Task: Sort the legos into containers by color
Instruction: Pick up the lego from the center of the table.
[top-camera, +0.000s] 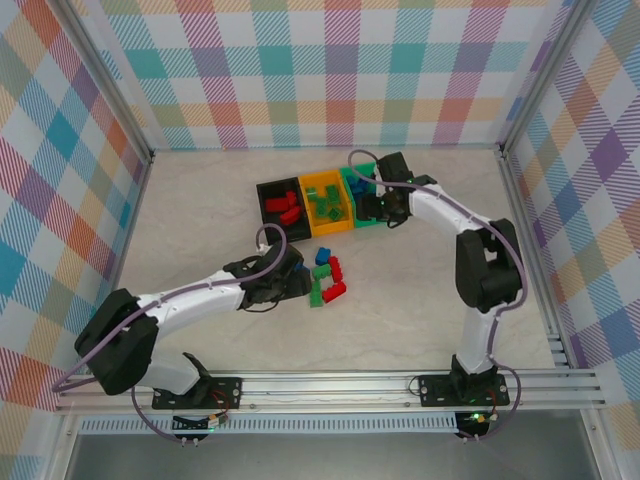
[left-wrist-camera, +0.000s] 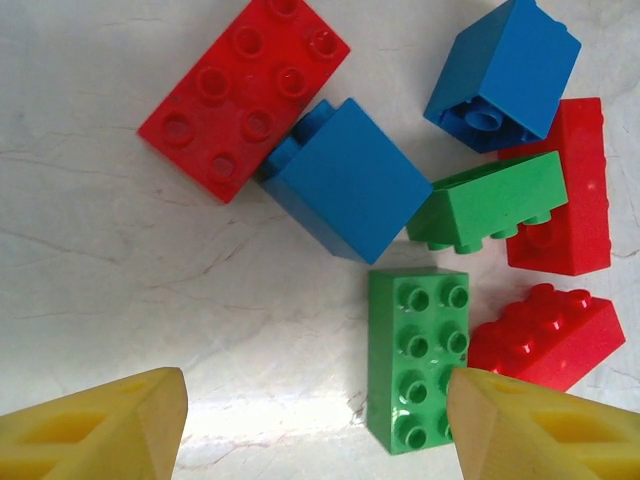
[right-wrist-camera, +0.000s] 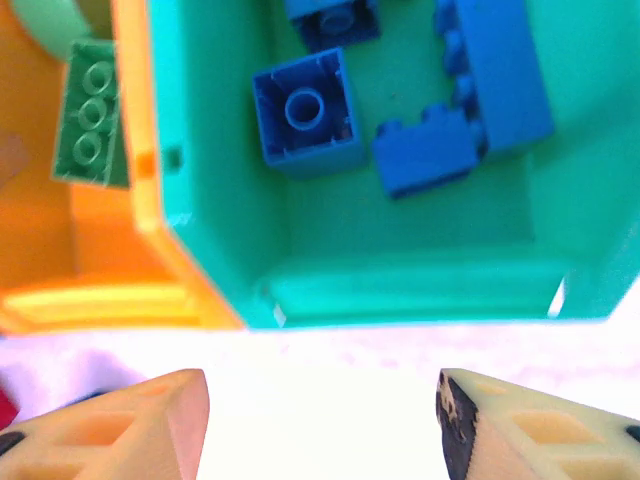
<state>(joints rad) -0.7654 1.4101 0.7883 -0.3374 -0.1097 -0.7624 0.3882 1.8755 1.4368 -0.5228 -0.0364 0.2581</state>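
In the left wrist view a loose pile lies on the table: a flat red brick (left-wrist-camera: 245, 95), two blue bricks (left-wrist-camera: 345, 180) (left-wrist-camera: 505, 75), a green brick on its side (left-wrist-camera: 490, 200), two more red ones (left-wrist-camera: 570, 190) (left-wrist-camera: 545, 335), and a flat green brick (left-wrist-camera: 417, 355). My left gripper (left-wrist-camera: 315, 430) (top-camera: 303, 285) hangs open over the table, its right fingertip (left-wrist-camera: 540, 430) at that green brick's corner. My right gripper (right-wrist-camera: 320, 430) (top-camera: 375, 205) is open and holds nothing, just in front of the green bin (right-wrist-camera: 400, 285), which holds several blue bricks (right-wrist-camera: 305, 110).
The three joined bins sit at the table's back middle: the black bin (top-camera: 264, 200) with red bricks, the orange bin (top-camera: 324, 180) with green bricks (right-wrist-camera: 92, 110), and the green bin (top-camera: 370, 222). Checked walls enclose the table on three sides.
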